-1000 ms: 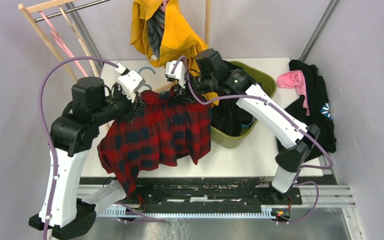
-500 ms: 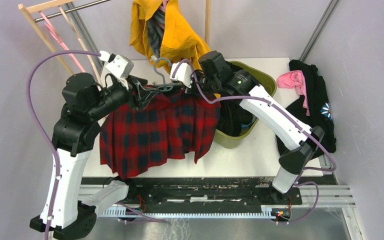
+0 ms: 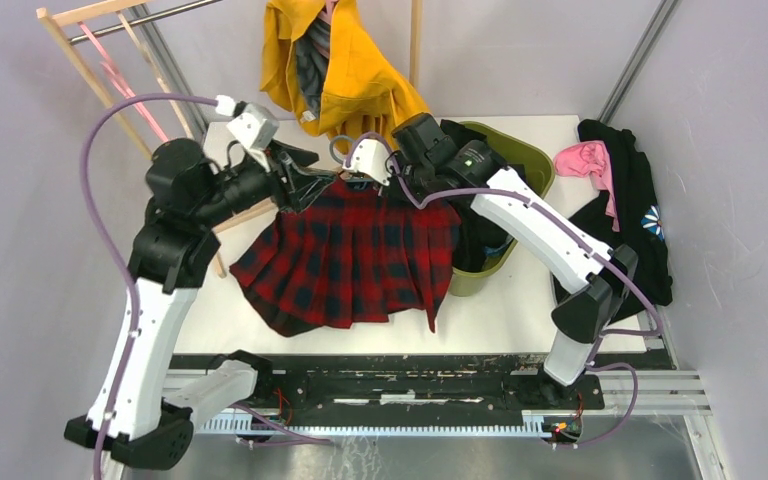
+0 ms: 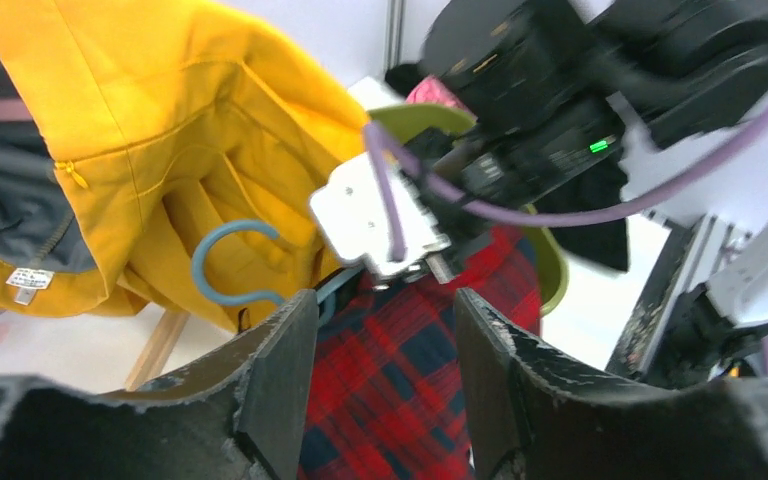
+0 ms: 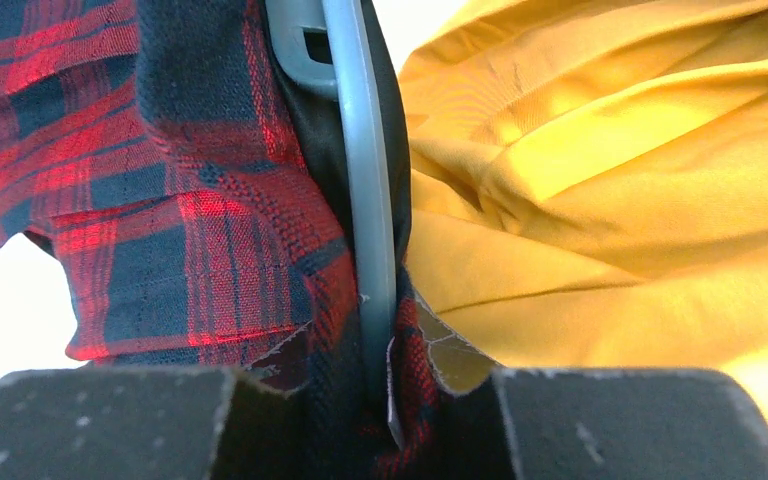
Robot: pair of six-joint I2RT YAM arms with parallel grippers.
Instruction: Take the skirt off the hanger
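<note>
Half the job at best looks done: the plaid skirt (image 3: 355, 255) hangs over the table (image 3: 520, 290) from the grey-blue hanger (image 5: 365, 200), whose bar the right gripper (image 5: 360, 400) pinches together with a fold of waistband. The left gripper (image 4: 382, 300) stands with jaws apart and nothing between them, just beside the waistband's left end. Whether that end is free cannot be told; the right end is not yet released.
</note>
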